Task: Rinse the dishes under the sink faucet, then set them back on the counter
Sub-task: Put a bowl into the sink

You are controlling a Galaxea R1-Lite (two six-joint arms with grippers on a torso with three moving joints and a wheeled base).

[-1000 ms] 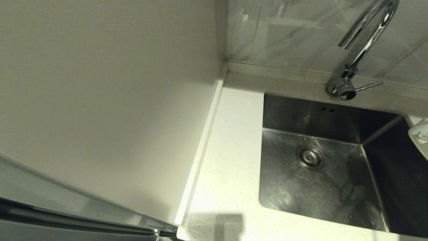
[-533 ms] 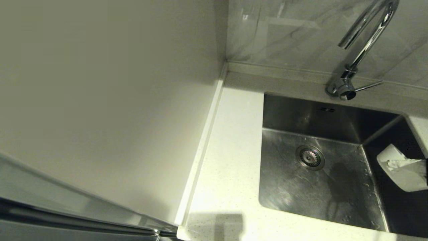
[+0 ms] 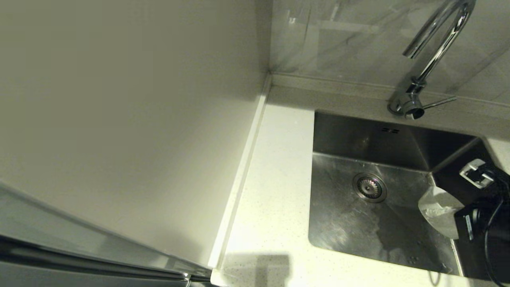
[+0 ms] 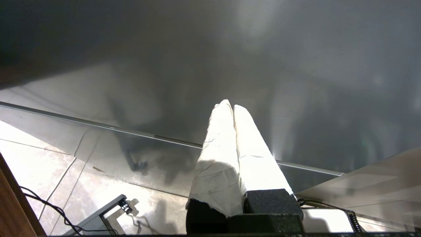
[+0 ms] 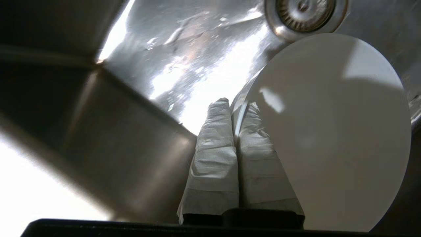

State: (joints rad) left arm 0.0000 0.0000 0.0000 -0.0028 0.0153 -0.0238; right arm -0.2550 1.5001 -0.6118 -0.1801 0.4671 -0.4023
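Note:
My right gripper (image 3: 432, 209), fingers wrapped in white, reaches into the sink (image 3: 358, 227) from its right side. It is shut on the rim of a pale whitish round bowl (image 5: 332, 131), which it holds on edge just short of the drain strainer (image 5: 304, 10). The other two bowls are out of view. The chrome faucet (image 3: 436, 48) stands behind the basin with its lever (image 3: 438, 103) pointing right; no water shows. The speckled counter (image 3: 275, 179) runs along the sink's left. My left gripper (image 4: 230, 106) is shut on nothing, parked low by a steel panel.
A plain cream wall panel (image 3: 119, 119) closes off the left, with a steel edge (image 3: 79, 247) at the lower left. A tiled backsplash (image 3: 338, 40) rises behind the faucet. A black cable and white clip (image 3: 476, 173) ride on my right arm.
My right gripper has come in from the right edge, moving left and down into the basin toward the drain, still holding the bowl. The left arm has not moved.

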